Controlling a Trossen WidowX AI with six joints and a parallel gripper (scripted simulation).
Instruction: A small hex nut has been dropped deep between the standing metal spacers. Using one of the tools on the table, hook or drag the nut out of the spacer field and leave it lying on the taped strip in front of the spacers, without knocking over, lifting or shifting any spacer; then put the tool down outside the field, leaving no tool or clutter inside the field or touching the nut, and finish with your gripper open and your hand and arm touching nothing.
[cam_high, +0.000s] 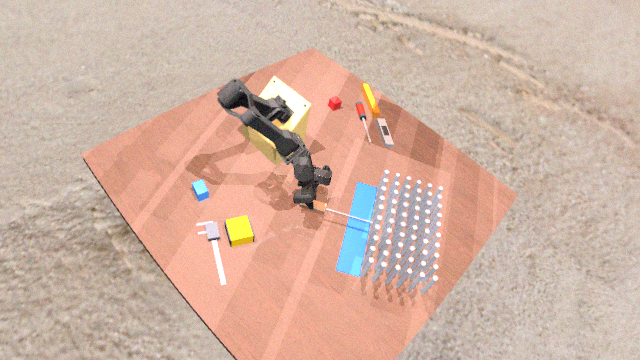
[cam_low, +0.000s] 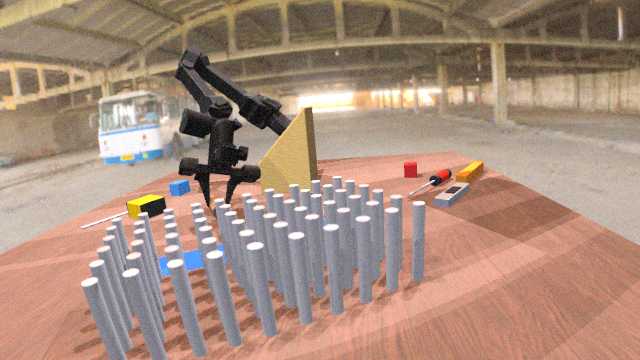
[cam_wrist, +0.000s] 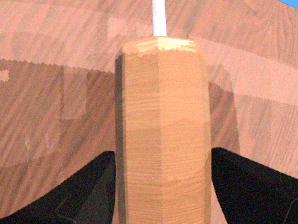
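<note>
My gripper (cam_high: 314, 205) (cam_low: 218, 204) (cam_wrist: 162, 160) is shut on the wooden handle (cam_high: 320, 206) (cam_wrist: 160, 107) of a thin-rod tool, held low on the robot's side of the strip. The tool's pale rod (cam_high: 345, 215) (cam_wrist: 159, 17) reaches across above the blue taped strip (cam_high: 348, 255) (cam_low: 190, 261). Its far end meets the near edge of the spacer field in the top view; whether it touches a spacer cannot be told. The grey metal spacers (cam_high: 429, 285) (cam_low: 262, 295) stand upright in rows. The hex nut is not visible in any view.
A yellow block (cam_high: 240, 231) (cam_low: 145, 206), a blue block (cam_high: 200, 190) (cam_low: 179, 188) and a grey-headed pronged tool (cam_high: 212, 231) lie to one side. A red cube (cam_high: 335, 103) (cam_low: 410, 170), screwdriver (cam_high: 361, 111) (cam_low: 441, 177), orange bar (cam_high: 370, 100) (cam_low: 470, 171) and grey bar (cam_high: 384, 130) lie opposite.
</note>
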